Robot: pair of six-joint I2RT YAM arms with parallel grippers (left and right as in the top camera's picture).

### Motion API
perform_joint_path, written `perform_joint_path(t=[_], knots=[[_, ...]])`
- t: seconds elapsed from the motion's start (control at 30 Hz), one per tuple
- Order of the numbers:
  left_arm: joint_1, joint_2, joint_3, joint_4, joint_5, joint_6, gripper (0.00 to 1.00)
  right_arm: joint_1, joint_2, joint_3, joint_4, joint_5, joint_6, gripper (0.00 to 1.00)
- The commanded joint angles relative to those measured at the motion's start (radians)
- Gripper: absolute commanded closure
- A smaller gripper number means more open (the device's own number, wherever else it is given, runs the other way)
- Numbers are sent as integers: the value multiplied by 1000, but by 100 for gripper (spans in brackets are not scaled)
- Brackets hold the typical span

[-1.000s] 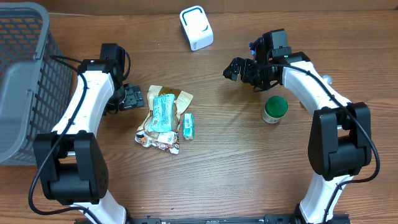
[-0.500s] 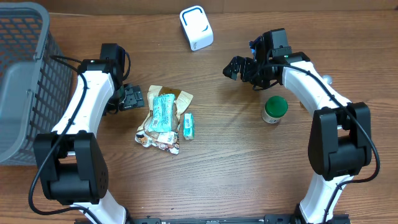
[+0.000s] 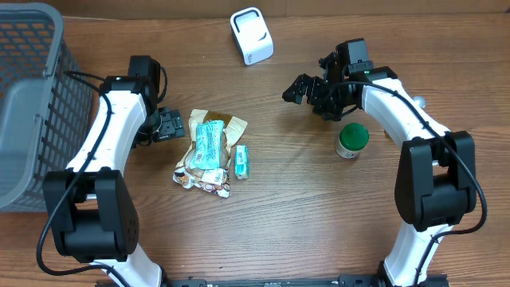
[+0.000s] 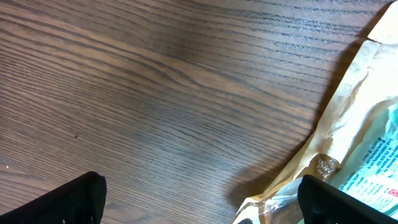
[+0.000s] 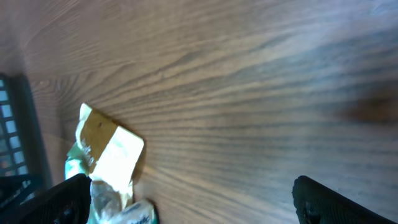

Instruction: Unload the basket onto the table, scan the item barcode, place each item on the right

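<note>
A pile of snack packets (image 3: 211, 151) lies left of the table's middle: a tan pouch, a teal packet (image 3: 209, 143) on top and a small teal box (image 3: 241, 161) beside it. My left gripper (image 3: 167, 125) is open just left of the pile, holding nothing. In the left wrist view the tan pouch (image 4: 354, 124) sits at the right, near one black finger (image 4: 348, 202). My right gripper (image 3: 307, 89) hovers open and empty, right of centre. Its wrist view shows the packets (image 5: 112, 149) at the lower left. The white scanner (image 3: 251, 36) stands at the back.
A grey mesh basket (image 3: 32, 96) fills the left edge, also visible in the right wrist view as the basket (image 5: 12, 124). A green-lidded jar (image 3: 351, 139) stands below the right gripper, beside the right arm.
The right gripper has shifted slightly to the left. The left arm and the packets have not moved.
</note>
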Motion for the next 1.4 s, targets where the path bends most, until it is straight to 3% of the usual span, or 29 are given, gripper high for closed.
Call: perform_joint_path(t=[0.0,0.1,0.27,0.67,0.77,1.07,1.3,1.37], knots=[[5,-8,14,0,-5,7,0,-6,-14,1,-31,-36,19,0],[5,-8,14,0,-5,7,0,-2,-14,1,-71,-62,19,2],[5,-8,14,0,-5,7,0,64,-14,1,-113,-64,19,19],[5,-8,14,0,-5,7,0,328,-14,1,-69,159,16,18],[5,-8,14,0,-5,7,0,369,-14,1,-37,184,16,0],[5,-8,14,0,-5,7,1,392,-14,1,24,162,19,1],[5,-8,14,0,-5,7,0,397,-14,1,16,162,19,19],[5,-8,14,0,-5,7,1,406,-14,1,14,162,20,18]])
